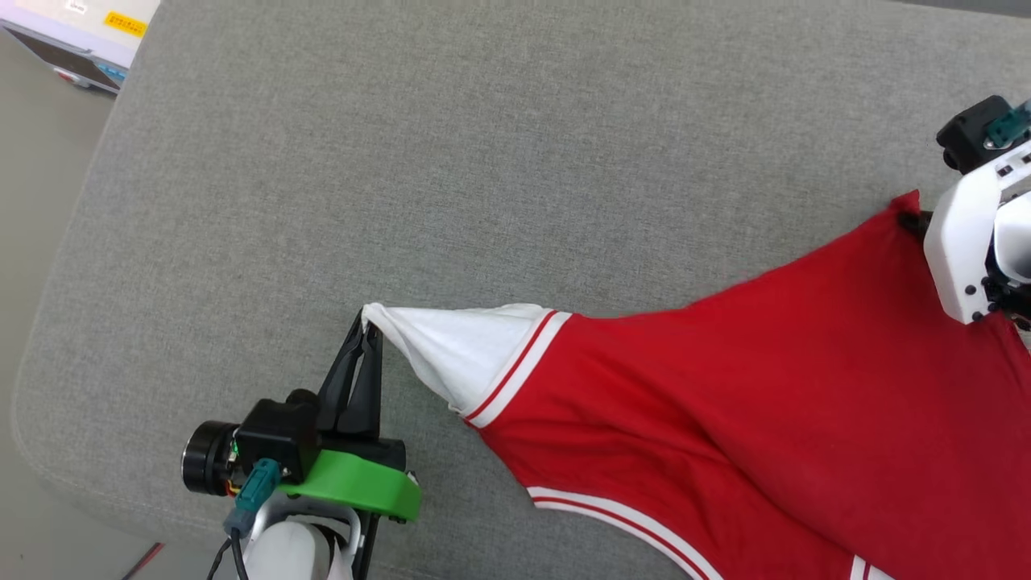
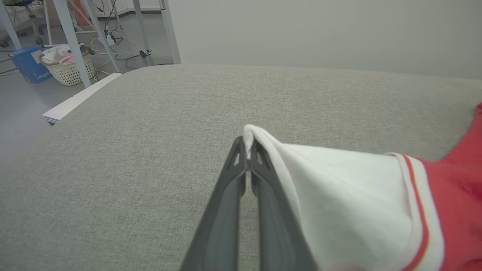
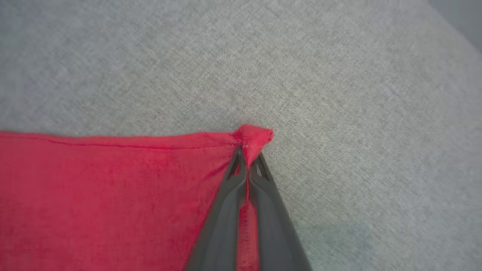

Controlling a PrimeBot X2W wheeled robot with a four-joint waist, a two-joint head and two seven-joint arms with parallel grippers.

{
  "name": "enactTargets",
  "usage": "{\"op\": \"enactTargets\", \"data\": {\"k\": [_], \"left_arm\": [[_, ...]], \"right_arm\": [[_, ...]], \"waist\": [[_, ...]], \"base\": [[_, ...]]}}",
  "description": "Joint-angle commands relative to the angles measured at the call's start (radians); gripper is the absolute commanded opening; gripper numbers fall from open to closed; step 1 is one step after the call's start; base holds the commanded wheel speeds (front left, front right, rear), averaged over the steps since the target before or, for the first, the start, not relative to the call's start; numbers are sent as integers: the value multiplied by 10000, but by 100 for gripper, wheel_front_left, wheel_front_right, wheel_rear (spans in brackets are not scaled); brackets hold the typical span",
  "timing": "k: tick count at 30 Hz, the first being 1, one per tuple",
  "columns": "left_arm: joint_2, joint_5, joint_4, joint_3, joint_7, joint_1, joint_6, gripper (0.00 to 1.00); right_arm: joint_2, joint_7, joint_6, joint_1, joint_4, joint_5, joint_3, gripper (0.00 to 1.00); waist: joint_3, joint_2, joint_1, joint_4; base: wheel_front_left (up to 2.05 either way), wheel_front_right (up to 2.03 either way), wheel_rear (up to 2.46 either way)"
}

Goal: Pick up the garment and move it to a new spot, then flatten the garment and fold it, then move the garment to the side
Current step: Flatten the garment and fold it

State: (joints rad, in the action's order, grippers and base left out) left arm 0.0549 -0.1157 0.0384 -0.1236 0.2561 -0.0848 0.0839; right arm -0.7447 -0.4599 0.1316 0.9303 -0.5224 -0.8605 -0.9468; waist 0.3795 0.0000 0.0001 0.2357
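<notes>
Lower left: the left gripper point(image 1: 369, 329) sat over the grey cushion point(image 1: 403, 161), fingers pinched tight on the tip of the white sleeve point(image 1: 459, 350), which was drawn out to a point. From there the garment point(image 1: 725, 403) ran rightward across the cushion, its red body spread toward the lower right, with striped trim at the sleeve seam and lower edge. Far right: the right gripper point(image 3: 247, 160) was clamped on a red corner, with cloth bunched between the fingers.

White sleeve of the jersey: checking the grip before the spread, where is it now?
In the head view the white sleeve stretches across the grey cushion at lower centre, its tip pinched in the shut left tool.
</notes>
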Motion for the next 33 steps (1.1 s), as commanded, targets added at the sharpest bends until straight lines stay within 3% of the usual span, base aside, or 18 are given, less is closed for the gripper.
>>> {"op": "enactTargets", "data": {"k": [1,10,17,25,33], "left_arm": [[-44,-10,-10,66,57,-140,26,0],[117,198,-554,562,57,110,64,0],[598,420,-1516,843,57,-901,141,0],[1261,513,-1955,609,-111,-2846,305,0],[2054,201,-1927,103,-704,-5212,428,0]], "right_arm": [[-21,440,-9,-33,-107,-157,16,0],[-598,2867,-9,-102,756,-532,178,0],[-809,4339,-9,-298,1884,-591,828,0],[-879,5249,-9,-517,2906,-234,2132,0],[-748,5239,-9,-703,3930,294,3901,0]], "waist": [[-339,0,-1,-120],[-1488,0,-1,-702],[-2076,0,-1,-1277],[-2421,0,-1,-1818],[-2228,0,-1,-2108]], "base": [[0,0,0],[0,0,0],[0,0,0],[0,0,0],[0,0,0]]}}
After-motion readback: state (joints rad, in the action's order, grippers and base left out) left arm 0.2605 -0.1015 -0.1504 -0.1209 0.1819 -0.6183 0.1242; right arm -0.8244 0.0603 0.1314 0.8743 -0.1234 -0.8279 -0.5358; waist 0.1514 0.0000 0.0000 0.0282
